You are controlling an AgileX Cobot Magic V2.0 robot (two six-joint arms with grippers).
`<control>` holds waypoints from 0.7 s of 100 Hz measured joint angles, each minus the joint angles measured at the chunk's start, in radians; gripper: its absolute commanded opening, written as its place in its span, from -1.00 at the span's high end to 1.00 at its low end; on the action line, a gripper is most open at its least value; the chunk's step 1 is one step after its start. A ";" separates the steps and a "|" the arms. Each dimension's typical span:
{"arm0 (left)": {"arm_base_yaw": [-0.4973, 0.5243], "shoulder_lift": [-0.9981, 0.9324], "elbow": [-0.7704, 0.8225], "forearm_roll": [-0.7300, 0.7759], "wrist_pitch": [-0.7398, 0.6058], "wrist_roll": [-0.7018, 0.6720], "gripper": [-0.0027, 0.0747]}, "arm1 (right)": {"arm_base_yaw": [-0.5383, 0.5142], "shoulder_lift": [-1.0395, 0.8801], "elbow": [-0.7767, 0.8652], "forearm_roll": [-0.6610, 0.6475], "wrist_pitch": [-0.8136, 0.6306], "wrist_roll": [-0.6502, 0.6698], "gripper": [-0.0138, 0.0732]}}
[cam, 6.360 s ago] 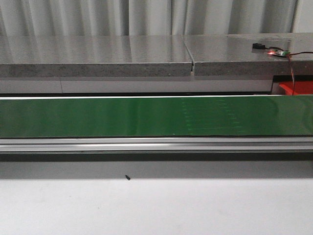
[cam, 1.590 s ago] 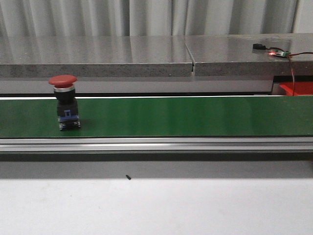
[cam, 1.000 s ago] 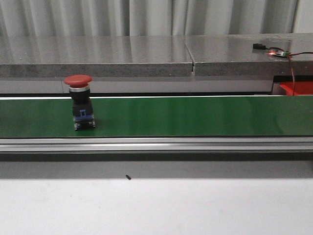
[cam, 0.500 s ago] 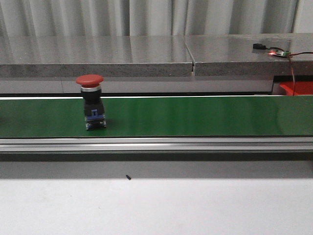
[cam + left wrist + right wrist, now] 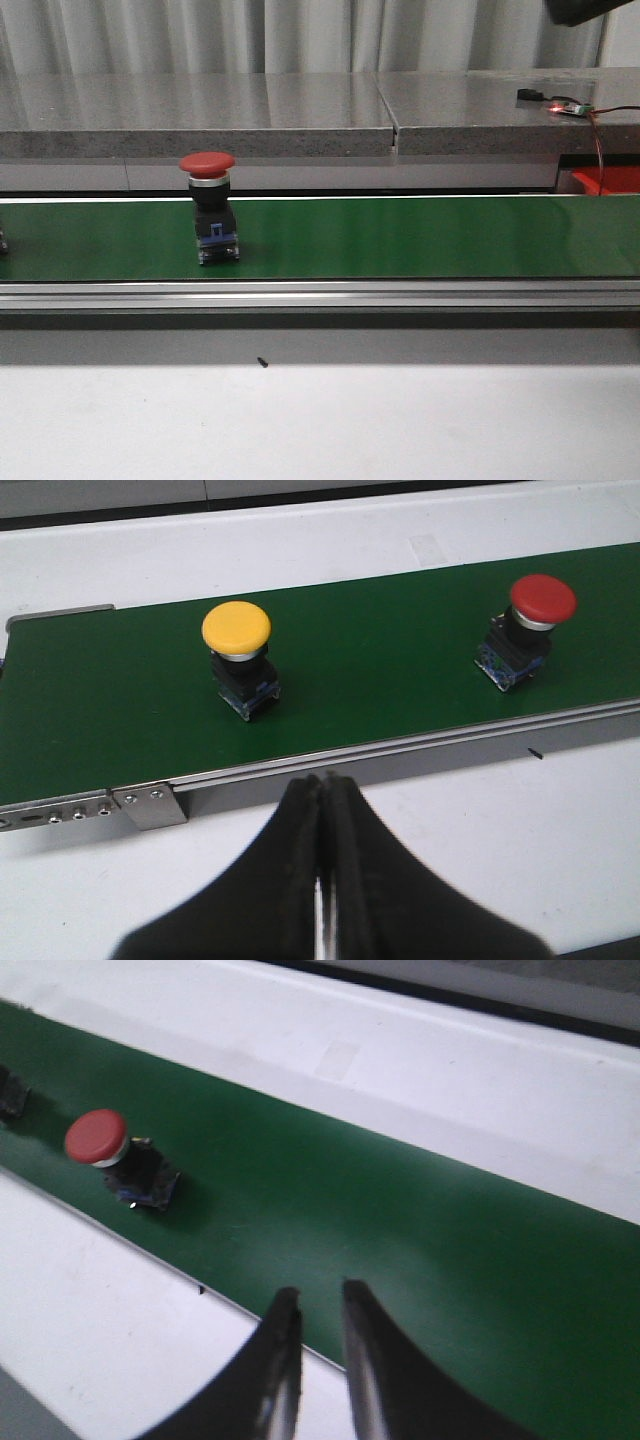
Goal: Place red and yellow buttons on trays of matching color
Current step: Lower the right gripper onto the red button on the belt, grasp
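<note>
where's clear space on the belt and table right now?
Free: the green belt from the red button rightward to the red tray corner, and the white tabletop in front of the belt rail. Also free is the stretch between the red button and the yellow button.

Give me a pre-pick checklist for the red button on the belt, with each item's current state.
1. Red button upright on the green belt: ok.
2. Nothing touching it; yellow button stands apart: ok.
3. Right gripper open enough to take the button: not ok, fingers only slightly parted.
4. Left gripper open: not ok, shut.
5. Red tray in sight: ok, only partly visible at the far right.
6. Yellow tray located: cannot tell, none in view.
</note>
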 measured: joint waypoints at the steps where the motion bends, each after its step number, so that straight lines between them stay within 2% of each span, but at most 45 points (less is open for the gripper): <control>1: 0.000 0.000 0.000 0.000 0.000 0.000 0.98 | 0.006 0.012 -0.011 -0.002 0.007 0.000 -0.16; 12: 0.000 0.000 0.000 0.000 0.000 0.000 0.98 | 0.043 0.104 -0.100 -0.008 0.064 -0.002 -0.67; 19: 0.000 0.000 0.000 0.000 0.000 0.000 0.98 | 0.057 0.157 -0.154 -0.012 0.110 -0.002 -0.81; 43: 0.000 0.000 0.000 0.000 0.000 0.000 0.98 | 0.111 0.327 -0.356 -0.018 0.278 -0.004 -0.83; 70: 0.000 0.000 0.000 0.000 0.000 0.000 0.98 | 0.196 0.508 -0.537 -0.032 0.377 -0.004 -0.83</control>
